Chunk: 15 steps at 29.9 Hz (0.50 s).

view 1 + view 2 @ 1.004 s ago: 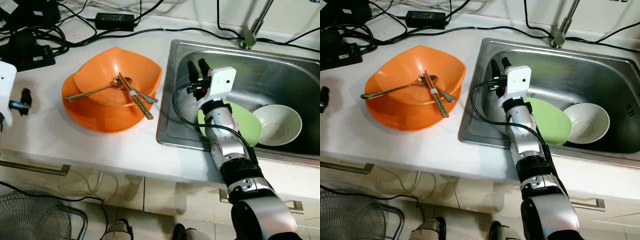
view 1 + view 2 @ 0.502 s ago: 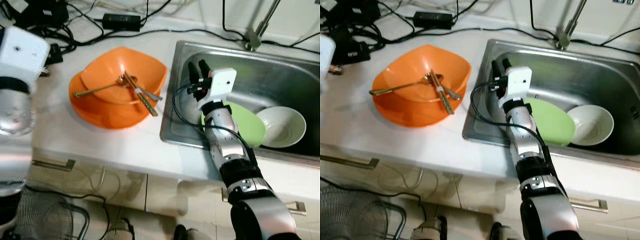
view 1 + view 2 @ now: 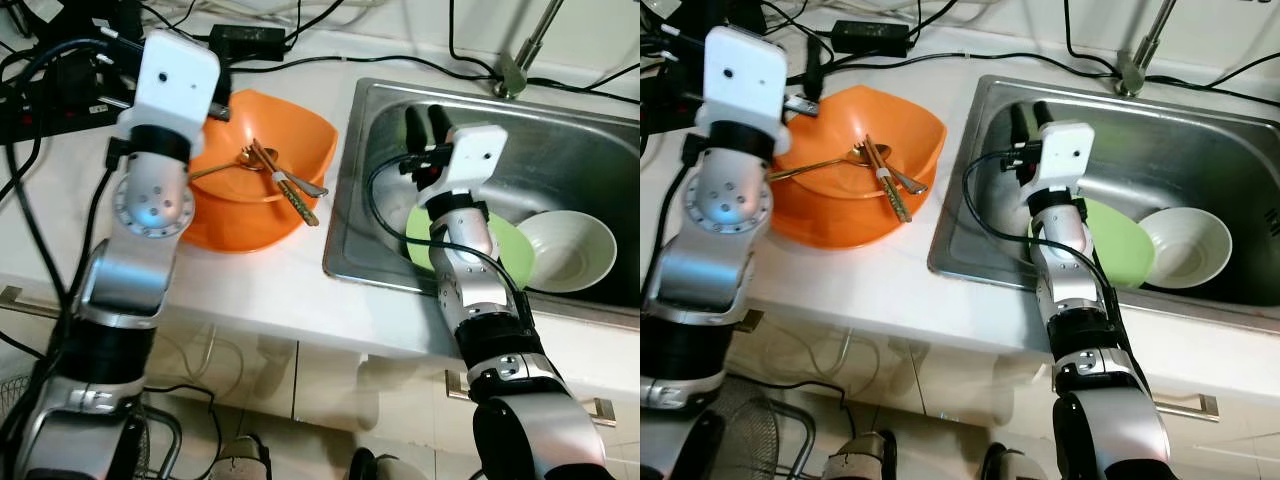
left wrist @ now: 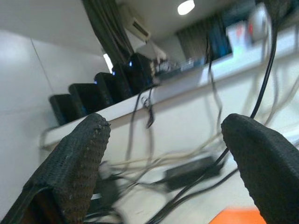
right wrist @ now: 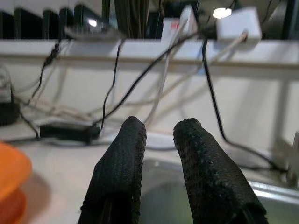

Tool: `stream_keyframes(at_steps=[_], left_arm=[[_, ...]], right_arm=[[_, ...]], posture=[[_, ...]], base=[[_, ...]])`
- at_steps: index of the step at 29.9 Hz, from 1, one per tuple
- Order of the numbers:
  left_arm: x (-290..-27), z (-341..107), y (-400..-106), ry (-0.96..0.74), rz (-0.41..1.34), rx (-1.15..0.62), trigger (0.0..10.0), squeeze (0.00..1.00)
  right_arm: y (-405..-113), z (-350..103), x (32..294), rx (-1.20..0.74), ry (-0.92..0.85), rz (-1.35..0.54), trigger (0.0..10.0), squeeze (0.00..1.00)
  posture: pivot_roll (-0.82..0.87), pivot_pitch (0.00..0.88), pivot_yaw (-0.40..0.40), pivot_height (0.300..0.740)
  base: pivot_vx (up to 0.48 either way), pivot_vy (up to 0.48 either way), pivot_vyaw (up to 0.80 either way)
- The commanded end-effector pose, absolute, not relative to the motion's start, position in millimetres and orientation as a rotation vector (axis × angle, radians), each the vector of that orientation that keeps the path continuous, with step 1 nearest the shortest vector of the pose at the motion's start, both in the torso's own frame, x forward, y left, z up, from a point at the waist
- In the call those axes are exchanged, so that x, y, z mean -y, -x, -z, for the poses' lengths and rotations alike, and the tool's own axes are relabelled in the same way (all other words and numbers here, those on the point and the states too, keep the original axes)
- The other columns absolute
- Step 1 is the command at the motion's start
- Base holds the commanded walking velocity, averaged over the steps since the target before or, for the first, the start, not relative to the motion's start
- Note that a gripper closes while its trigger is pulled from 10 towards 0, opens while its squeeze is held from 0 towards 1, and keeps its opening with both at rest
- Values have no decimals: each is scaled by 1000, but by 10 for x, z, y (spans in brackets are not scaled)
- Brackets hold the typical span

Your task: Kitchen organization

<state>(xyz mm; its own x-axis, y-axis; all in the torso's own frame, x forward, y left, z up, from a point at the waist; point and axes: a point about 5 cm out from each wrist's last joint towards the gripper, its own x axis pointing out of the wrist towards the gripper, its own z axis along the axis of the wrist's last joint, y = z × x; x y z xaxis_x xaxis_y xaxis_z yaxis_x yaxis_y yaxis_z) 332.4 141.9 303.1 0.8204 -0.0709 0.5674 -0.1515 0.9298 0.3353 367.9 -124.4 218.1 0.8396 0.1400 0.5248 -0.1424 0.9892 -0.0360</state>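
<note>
Two stacked orange bowls stand on the white counter, holding a gold spoon and chopsticks. My left arm is raised over the bowls' left side. The left gripper is open, with nothing between its fingers, and it points toward the back wall and the cables. In the steel sink lie a green plate and a white bowl. My right gripper hovers over the sink's left part, above the plate. Its fingers are close together and hold nothing.
A faucet rises behind the sink. Black cables, a power adapter and a power strip crowd the counter's back and left. Cabinet handles run below the counter's front edge.
My left arm has swung up from the counter's left edge and now stands beside the orange bowls. The right arm stays over the sink. The camera shifted a little.
</note>
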Motion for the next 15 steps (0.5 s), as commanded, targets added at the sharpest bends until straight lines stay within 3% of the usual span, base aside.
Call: stream_keyframes(at_steps=[1, 15], left_arm=[[-1375, -3005, -3359, -309, -7, 623, 10000, 0], [-1335, -2731, -3387, -145, 51, 611, 10000, 0]], right_arm=[[-3659, -2300, 1330, 612, -8, -119, 10000, 0], [-3587, -2515, 1537, 690, 38, -57, 10000, 0]], posture=[[159, 78, 5, 740], [115, 53, 9, 740]], base=[[0, 0, 0], [0, 0, 0]])
